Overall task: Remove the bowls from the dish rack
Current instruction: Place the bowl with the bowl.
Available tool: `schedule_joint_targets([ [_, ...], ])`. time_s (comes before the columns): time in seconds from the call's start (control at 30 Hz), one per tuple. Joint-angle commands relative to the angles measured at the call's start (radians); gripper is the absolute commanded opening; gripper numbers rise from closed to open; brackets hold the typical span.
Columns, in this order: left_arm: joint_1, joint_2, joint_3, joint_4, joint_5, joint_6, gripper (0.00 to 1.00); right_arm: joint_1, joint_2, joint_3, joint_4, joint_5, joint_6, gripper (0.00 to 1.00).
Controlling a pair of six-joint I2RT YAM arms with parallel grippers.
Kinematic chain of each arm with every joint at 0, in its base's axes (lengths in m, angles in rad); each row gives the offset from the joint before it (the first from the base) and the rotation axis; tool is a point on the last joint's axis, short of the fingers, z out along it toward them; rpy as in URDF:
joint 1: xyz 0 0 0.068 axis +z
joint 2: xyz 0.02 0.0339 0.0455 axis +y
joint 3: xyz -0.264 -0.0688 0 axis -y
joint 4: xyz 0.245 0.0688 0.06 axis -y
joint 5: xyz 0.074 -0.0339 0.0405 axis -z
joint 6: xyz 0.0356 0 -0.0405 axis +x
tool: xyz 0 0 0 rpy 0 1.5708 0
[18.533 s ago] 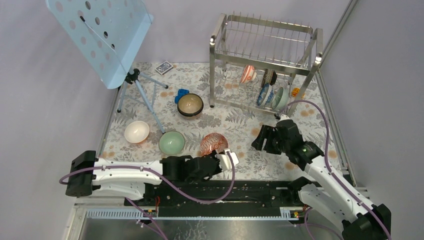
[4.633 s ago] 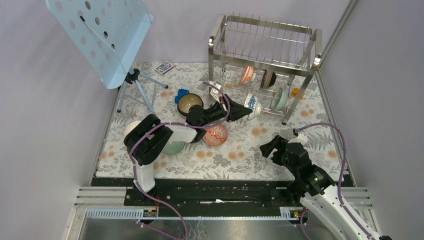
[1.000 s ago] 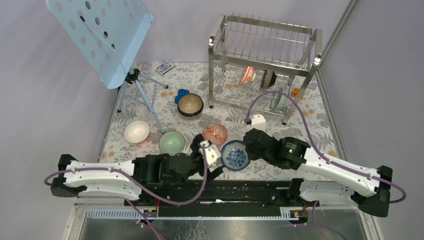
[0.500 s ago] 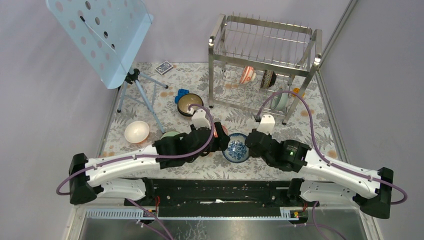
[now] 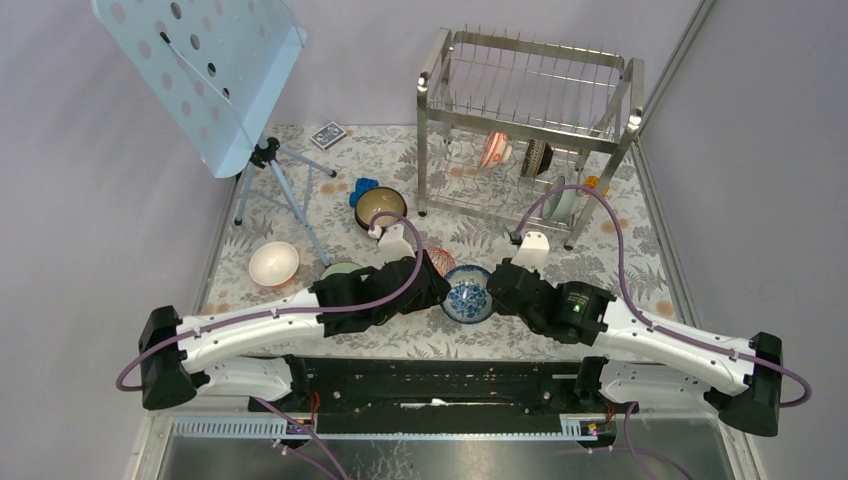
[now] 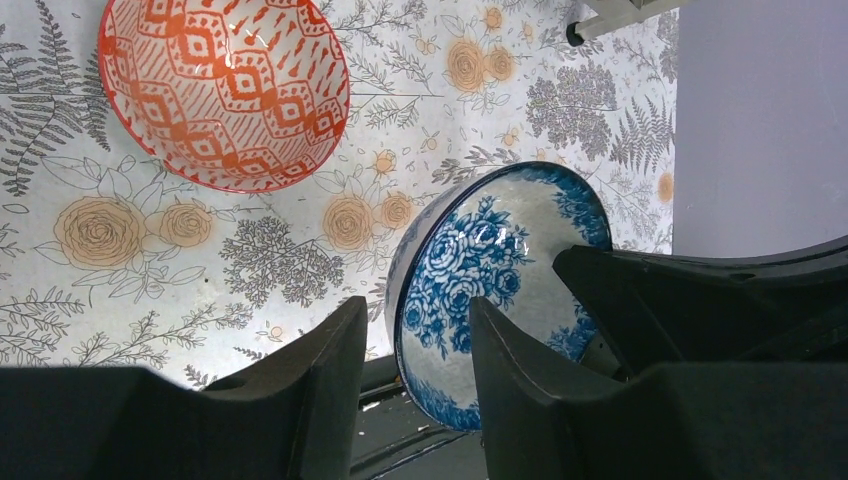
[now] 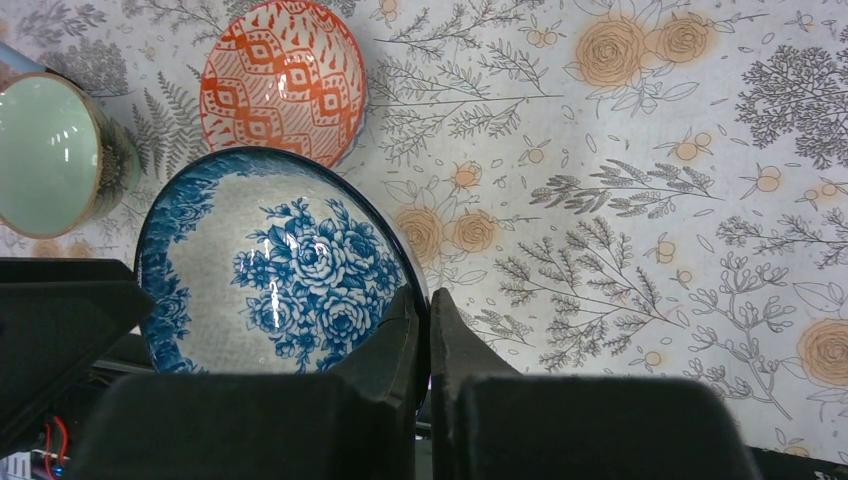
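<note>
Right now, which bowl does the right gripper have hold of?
The blue-and-white floral bowl: the right gripper is shut on its rim, holding it tilted. The orange-red patterned bowl and the pale green bowl beside it are ungripped.

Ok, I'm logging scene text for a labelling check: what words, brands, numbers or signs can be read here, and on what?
No text can be read in any view.
Small blue box at the far side of the table: printed pattern, too small to read.
Blue-and-white bowl: painted flowers only, no writing.
Orange-red bowl: painted diamond pattern only, no writing.
</note>
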State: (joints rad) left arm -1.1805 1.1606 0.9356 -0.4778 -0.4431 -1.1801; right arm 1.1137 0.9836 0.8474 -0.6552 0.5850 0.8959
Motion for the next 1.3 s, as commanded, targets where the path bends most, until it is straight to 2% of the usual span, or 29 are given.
schedule_joint_targets([
  [0.0,0.011,0.013,-0.011,0.024,0.023,-0.025,0.45,-0.002,-0.011,0.016,0.085,0.029,0.043,0.0],
  [0.1,0.015,0.027,-0.009,0.025,0.024,-0.021,0.43,-0.002,-0.01,0.017,0.09,0.023,0.041,0.0],
  [0.43,0.026,0.06,-0.011,0.028,0.033,-0.009,0.27,-0.002,-0.004,0.016,0.101,0.016,0.043,0.0],
  [0.53,0.028,0.063,-0.01,0.029,0.032,-0.005,0.12,-0.002,-0.002,0.016,0.102,0.013,0.04,0.0],
  [0.63,0.03,0.061,-0.009,0.028,0.03,-0.002,0.0,-0.002,-0.004,0.016,0.1,0.007,0.033,0.0],
  [0.73,0.031,0.059,-0.006,0.03,0.025,0.007,0.0,-0.002,-0.008,0.019,0.094,-0.001,0.022,0.01],
  [0.77,0.032,0.058,-0.004,0.029,0.025,0.01,0.0,-0.002,-0.009,0.021,0.095,-0.009,0.009,0.1],
  [0.9,0.058,0.042,0.006,0.029,0.03,0.043,0.0,-0.002,-0.026,0.032,0.087,-0.034,-0.043,0.6],
  [0.97,0.094,0.028,0.008,0.037,0.05,0.071,0.0,-0.002,-0.04,0.037,0.063,-0.026,-0.058,0.75],
  [1.07,0.174,0.005,0.005,0.052,0.102,0.113,0.0,-0.002,-0.07,0.038,0.017,0.011,-0.066,0.83],
  [1.27,0.348,0.013,-0.006,0.063,0.195,0.193,0.0,-0.002,-0.185,-0.049,0.004,0.035,-0.046,0.84],
])
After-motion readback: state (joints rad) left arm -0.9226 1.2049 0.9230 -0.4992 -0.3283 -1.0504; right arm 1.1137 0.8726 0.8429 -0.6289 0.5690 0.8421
